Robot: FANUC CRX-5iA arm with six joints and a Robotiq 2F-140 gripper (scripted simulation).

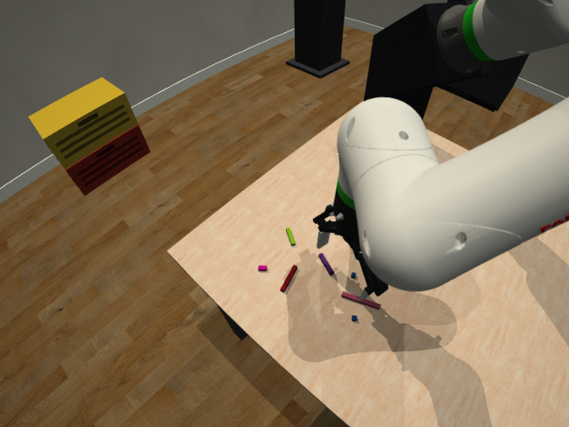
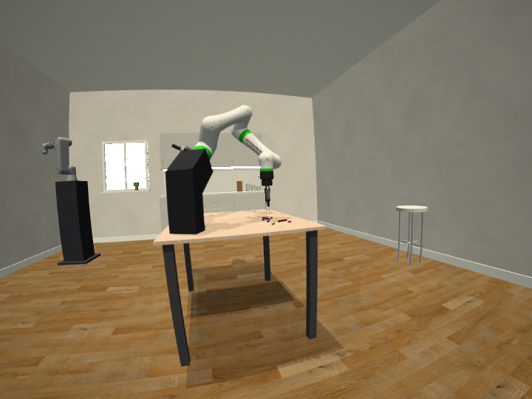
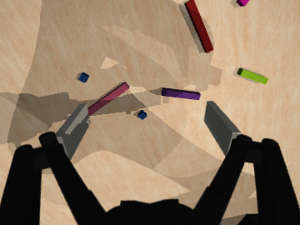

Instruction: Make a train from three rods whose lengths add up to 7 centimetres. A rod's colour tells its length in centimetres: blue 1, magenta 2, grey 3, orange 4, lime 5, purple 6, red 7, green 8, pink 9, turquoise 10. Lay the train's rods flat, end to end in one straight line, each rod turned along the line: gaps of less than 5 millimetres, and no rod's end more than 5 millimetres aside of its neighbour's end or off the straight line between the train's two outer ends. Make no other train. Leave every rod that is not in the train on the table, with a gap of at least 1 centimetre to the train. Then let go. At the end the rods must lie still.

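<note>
1. Writing first: the only lettering I could spot was a bit of red text on the big white robot arm [image 1: 459, 202], cut off at the right edge of the top view, so not readable.
2. The black two-finger gripper [image 3: 150, 121] was spread wide with nothing between its grey fingertips, hanging low over the pale wooden table [image 1: 239, 239].
3. The long pink rod [image 3: 109, 97] lay flat, running diagonally in the wrist view, its lower end right at the one fingertip; touching or not, I couldn't tell.
4. The purple rod [image 3: 181, 93] lay almost parallel to the line between the fingers, with one small blue cube rod [image 3: 142, 114] just beside it and the other small blue cube rod [image 3: 83, 77] on the pink rod's far side.
5. Well apart, toward the table's corner: the dark red rod [image 1: 288, 278], the lime rod [image 1: 290, 236] and the short magenta rod [image 1: 262, 267], all pointing different ways.
6. None of the rods were lined up end to end.
</note>
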